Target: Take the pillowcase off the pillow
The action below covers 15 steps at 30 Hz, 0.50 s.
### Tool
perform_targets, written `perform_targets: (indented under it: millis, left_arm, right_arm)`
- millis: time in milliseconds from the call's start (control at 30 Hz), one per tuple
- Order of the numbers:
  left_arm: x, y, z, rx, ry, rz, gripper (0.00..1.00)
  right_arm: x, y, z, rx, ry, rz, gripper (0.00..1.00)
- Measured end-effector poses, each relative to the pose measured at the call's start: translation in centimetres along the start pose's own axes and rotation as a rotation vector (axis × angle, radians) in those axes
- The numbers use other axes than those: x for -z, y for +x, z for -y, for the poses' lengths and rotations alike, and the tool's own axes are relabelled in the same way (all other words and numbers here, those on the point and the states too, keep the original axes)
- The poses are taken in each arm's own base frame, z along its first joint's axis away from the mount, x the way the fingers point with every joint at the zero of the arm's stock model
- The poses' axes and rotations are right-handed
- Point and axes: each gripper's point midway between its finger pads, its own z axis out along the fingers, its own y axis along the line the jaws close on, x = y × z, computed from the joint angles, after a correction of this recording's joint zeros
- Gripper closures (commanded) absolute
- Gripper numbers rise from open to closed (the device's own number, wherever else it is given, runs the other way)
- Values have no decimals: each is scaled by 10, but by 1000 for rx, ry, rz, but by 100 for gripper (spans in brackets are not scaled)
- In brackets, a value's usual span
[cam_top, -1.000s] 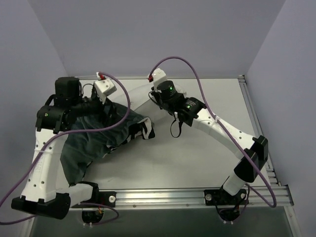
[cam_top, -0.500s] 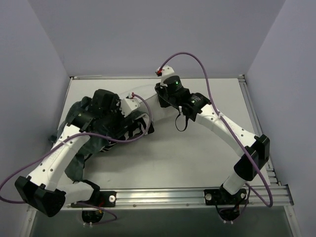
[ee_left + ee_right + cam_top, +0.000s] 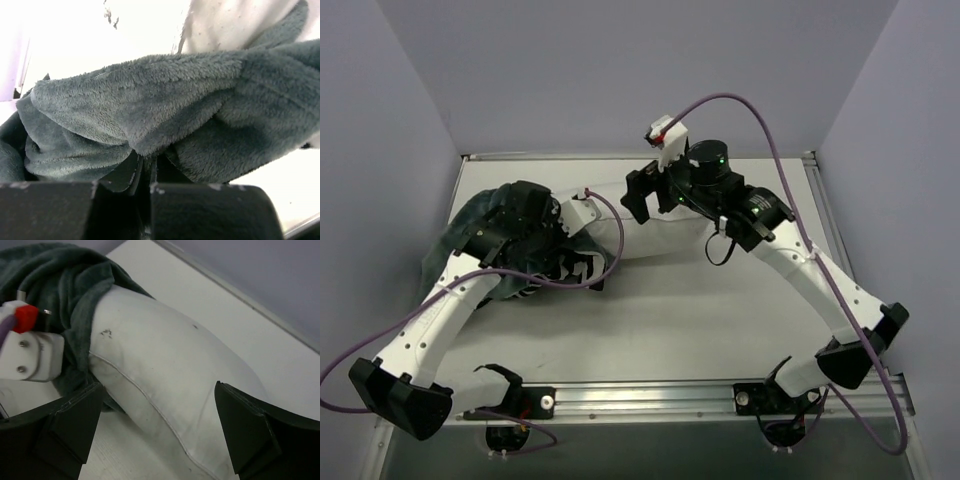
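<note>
From above, my left arm (image 3: 432,318) lies over the pillowcase (image 3: 480,215), which is bunched at the back left of the desk (image 3: 720,310). The left wrist view shows what the arm hides: the left claw (image 3: 145,167) is pinched shut on fuzzy grey cloth. The right claw (image 3: 160,440) gapes wide, holding nothing, high over the plump white pillow (image 3: 165,370), which lies mid-desk with one end tucked in the cloth.

Pillowcase (image 3: 150,100): thick plush fleece cloth, dk grey, matt, fuzzy nap. Pillow (image 3: 165,365): smooth white woven cloth, matt, w/ piped seam & a few dk specks. Table (image 3: 720,310): smooth matt white top. R tool (image 3: 157,390): matt black plastic. L tool (image 3: 145,167): black plastic, slight sheen. Cable (image 3: 728,97): smooth purple sheath. Near rail (image 3: 650,397): bare brushed metal.
</note>
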Motion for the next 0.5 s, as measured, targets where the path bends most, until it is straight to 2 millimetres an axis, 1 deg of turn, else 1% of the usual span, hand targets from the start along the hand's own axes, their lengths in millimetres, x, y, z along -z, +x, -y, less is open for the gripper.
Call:
perform_targets:
  millis: [100,167,200,233,300,400,500]
  left_arm:
    - [7,-2,2,5,25,4,98]
    - [12,-5,0,10,27,13,98]
    - [14,-8,-2,12,25,22,98]
    - [16,-9,-3,14,23,27,98]
    - [18,-11,-4,17,26,32,98]
    - [19,-9,-2,17,36,28,98]
    - [20,-8,-3,21,36,26,98]
  right_arm:
    - [27,-41,-7,69,-29,108,0]
    - [38,-60,-13,132,-60,157,0]
    - [40,-65,-15,167,-75,167,1]
    - [41,-65,-18,200,-92,163,2]
    - [36,-53,-23,263,-137,129,2]
    - [21,-25,-27,328,-190,64,0]
    - [6,4,-26,380,-219,-3,0]
